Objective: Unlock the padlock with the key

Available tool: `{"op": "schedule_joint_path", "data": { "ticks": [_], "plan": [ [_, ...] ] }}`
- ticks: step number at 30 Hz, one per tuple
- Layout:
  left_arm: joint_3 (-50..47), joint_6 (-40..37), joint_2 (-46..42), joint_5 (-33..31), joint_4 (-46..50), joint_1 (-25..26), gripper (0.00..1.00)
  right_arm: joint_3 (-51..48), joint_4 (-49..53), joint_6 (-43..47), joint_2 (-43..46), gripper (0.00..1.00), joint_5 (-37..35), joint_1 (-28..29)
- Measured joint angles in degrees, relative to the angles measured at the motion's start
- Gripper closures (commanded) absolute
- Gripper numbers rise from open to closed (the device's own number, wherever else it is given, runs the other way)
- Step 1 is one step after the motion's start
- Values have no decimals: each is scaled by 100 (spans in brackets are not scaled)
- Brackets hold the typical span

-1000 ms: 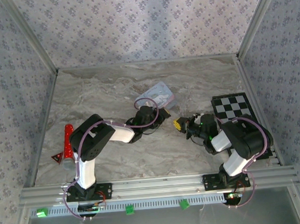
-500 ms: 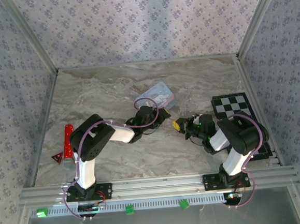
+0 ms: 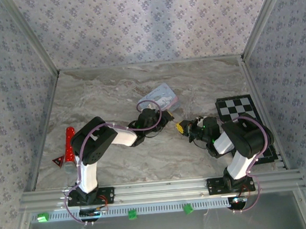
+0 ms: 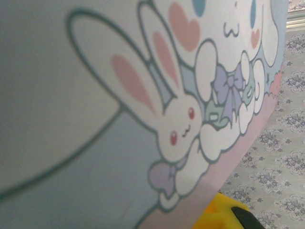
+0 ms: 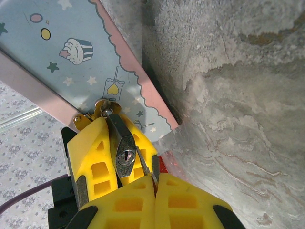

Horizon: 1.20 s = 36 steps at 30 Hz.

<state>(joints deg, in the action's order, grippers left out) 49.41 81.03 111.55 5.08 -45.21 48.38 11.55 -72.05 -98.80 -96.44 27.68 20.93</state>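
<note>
The small dark padlock [image 5: 125, 145] is clamped between the yellow fingers [image 5: 88, 148] of my left gripper [image 5: 114, 125], its keyhole [image 5: 125, 157] facing the right wrist camera. Its shackle runs through a brass clasp [image 5: 102, 109] on the pale blue cartoon tin [image 5: 66, 52]. My right gripper [image 5: 155, 183] is shut on the key, whose thin metal blade [image 5: 144, 166] pokes out just right of the keyhole, beside the lock body and not in it. From above, the left gripper [image 3: 166, 118] and right gripper [image 3: 181, 127] meet below the tin [image 3: 162, 97]. The tin's bunny lid [image 4: 119, 119] blocks the left wrist view.
A black-and-white checkered mat [image 3: 236, 109] lies at the right by the right arm. A red stick-shaped object [image 3: 69, 142] and a red triangle [image 3: 58, 160] lie at the left edge. Patterned walls enclose the marble table [image 3: 103, 92].
The right gripper has hardly moved. The left arm and the tin have hardly moved.
</note>
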Motion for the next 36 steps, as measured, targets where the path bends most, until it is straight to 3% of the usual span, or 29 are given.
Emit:
{"op": "schedule_joint_path", "data": {
  "ticks": [36],
  "plan": [
    [-61, 31, 0, 2, -131, -7, 86, -61, 363, 129, 428, 100, -26, 0]
  ]
}}
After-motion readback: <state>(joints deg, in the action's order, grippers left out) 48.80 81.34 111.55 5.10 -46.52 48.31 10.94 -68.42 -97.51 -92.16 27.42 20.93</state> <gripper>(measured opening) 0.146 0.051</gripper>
